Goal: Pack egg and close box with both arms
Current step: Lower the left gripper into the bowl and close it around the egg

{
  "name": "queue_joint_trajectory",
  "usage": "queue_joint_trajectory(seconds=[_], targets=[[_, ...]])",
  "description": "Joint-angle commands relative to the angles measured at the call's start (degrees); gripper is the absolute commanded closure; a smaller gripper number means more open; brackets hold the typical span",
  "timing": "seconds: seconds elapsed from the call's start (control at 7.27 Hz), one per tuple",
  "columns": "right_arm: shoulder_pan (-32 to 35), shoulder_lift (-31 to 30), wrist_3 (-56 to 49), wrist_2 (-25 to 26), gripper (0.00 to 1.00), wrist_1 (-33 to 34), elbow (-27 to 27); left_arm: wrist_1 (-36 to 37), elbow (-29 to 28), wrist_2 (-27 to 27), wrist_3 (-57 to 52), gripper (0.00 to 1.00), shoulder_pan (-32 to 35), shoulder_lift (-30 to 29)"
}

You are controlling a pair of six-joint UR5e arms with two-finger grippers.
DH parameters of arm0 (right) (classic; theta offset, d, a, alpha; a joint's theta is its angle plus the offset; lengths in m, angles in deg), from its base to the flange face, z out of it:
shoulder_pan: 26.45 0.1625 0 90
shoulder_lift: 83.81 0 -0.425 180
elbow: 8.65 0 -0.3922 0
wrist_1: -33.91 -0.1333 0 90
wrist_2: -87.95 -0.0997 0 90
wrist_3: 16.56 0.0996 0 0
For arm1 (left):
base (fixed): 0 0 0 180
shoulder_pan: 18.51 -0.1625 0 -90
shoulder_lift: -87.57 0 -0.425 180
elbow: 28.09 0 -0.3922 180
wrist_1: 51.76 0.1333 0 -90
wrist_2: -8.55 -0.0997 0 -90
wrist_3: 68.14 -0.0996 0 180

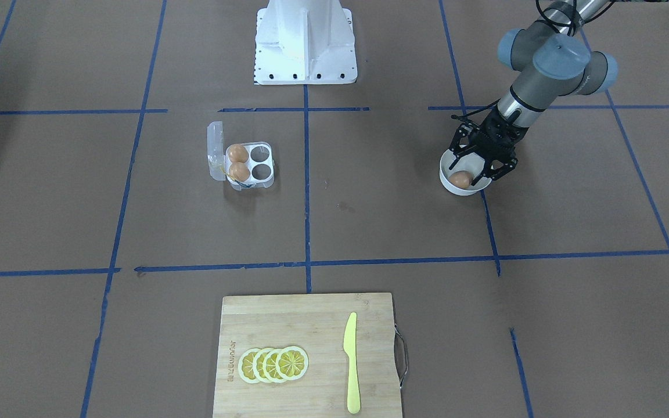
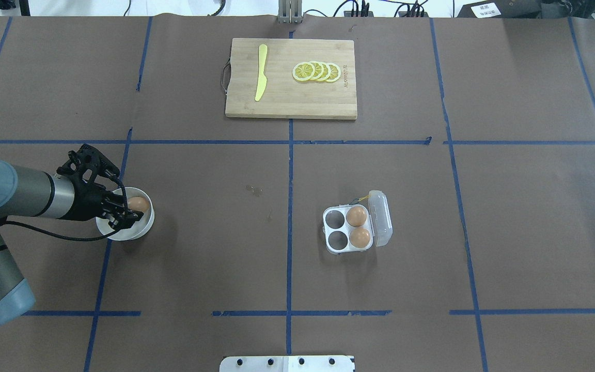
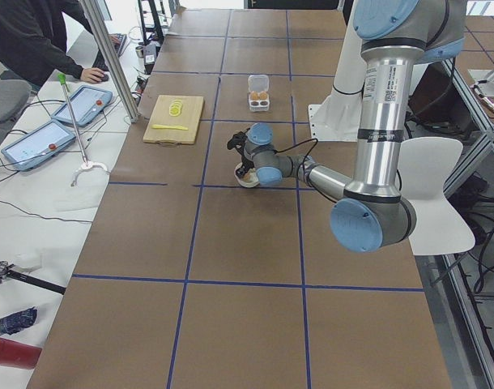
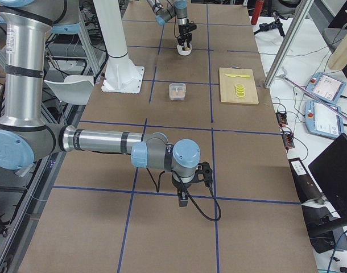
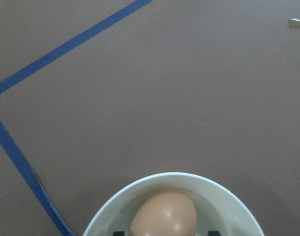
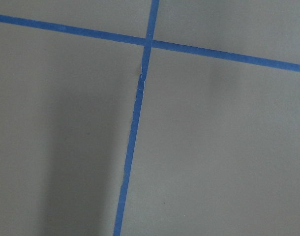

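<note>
We start with the brown table [image 2: 199, 258], gridded in blue tape. The left arm [image 2: 18, 196] reaches out low over its own side, while the right arm [image 4: 99, 141] hangs well apart from everything, its wrist camera seeing only bare paper. We can tell that the right gripper [image 4: 184, 193] is spread wide.

A cutting board [image 2: 287, 98] lies at the far edge. The box [image 2: 327, 229] sits near the middle with its lid [image 2: 382, 217] thrown back. Two packed eggs [image 2: 357, 216] fill the cells beside the hinge, and the two cells away from it are empty.

The white bowl [image 2: 141, 230] sits under the left gripper [image 1: 477, 168], whose jaws are spread, one fingertip either side of the egg [image 2: 138, 205] lying inside the bowl.

We judge the egg light, smooth, rigid and easily cracked. The jaws should close gently across its widest middle, and it wants a slow carry to an empty cell
</note>
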Motion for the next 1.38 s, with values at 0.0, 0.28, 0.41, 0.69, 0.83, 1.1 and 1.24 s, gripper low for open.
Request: queue_joint_trajectory(seconds=[0.0,0.28,0.41,0.69,0.83,1.1,1.24], targets=[[0.0,0.0,0.0,0.0,0.00,0.0,0.0,0.2,-0.6,-0.1,2.6,0.37,-0.7,-0.7],[0.0,0.0,0.0,0.1,0.00,0.0,0.1,0.1,-0.7,-0.2,3.1,0.37,-1.5,-0.7],[0.0,0.0,0.0,0.0,0.00,0.0,0.1,0.1,-0.7,-0.2,3.1,0.40,-1.4,-0.7],[0.0,0.0,0.0,0.1,0.00,0.0,0.1,0.1,-0.6,-0.2,3.1,0.51,-1.4,-0.7],[0.0,0.0,0.0,0.0,0.00,0.0,0.1,0.2,-0.4,-0.2,3.1,0.60,-1.4,-0.6],[0.0,0.0,0.0,0.1,0.00,0.0,0.1,0.1,0.4,-0.1,3.1,0.70,-0.9,-0.2],[0.0,0.0,0.0,0.1,0.00,0.0,0.1,0.1,0.6,0.0,2.8,0.73,-0.8,0.1]])
